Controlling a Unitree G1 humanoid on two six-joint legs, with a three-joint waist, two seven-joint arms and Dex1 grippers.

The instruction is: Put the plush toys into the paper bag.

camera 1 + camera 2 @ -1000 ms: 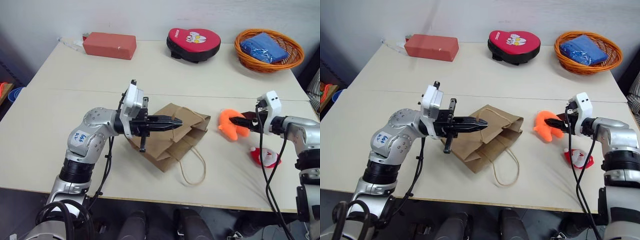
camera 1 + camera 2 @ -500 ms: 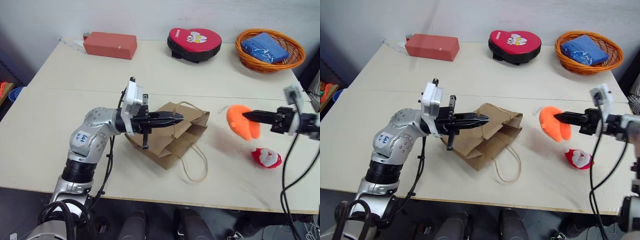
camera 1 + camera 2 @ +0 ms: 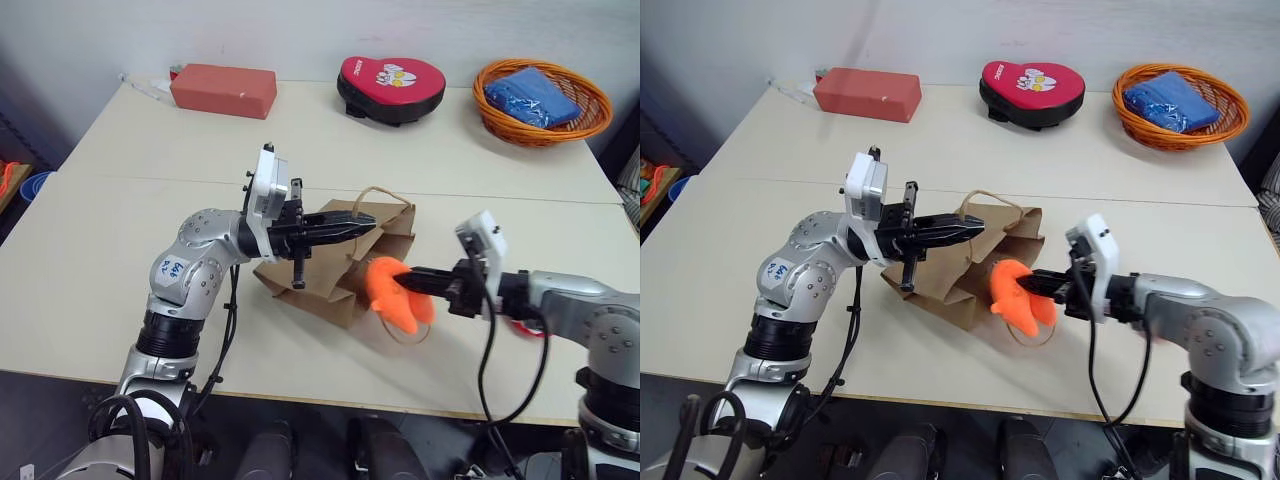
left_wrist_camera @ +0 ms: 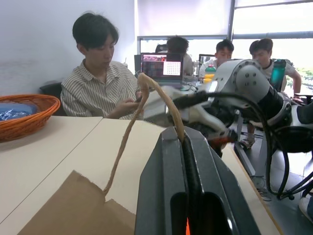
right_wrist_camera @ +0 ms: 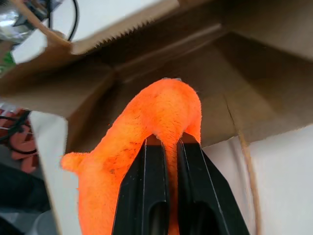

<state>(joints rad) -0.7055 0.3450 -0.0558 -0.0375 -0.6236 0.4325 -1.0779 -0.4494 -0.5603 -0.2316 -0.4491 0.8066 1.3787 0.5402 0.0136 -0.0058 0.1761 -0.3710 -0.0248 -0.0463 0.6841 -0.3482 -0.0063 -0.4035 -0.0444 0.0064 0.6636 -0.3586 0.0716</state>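
The brown paper bag (image 3: 325, 275) lies on its side on the table, its mouth facing my right arm. My left gripper (image 3: 372, 220) is shut on the bag's upper cord handle (image 4: 146, 93) and holds it raised, so the mouth gapes. My right gripper (image 3: 412, 285) is shut on the orange plush toy (image 3: 393, 297), which hangs just above the table right at the bag's mouth. In the right wrist view the orange plush toy (image 5: 146, 122) sits in front of the bag's open inside (image 5: 205, 73). My right forearm hides the red-and-white plush toy.
A red block (image 3: 222, 90), a red-and-black heart pad (image 3: 390, 85) and an orange basket (image 3: 590, 115) with a blue cloth (image 3: 528, 95) line the table's far edge. The bag's lower handle loops on the table under the toy. People sit beyond the table's right end.
My right gripper closed on the orange plush toy, lifted it off the table's right side and carried it left to the bag's mouth. My left gripper kept hold of the handle.
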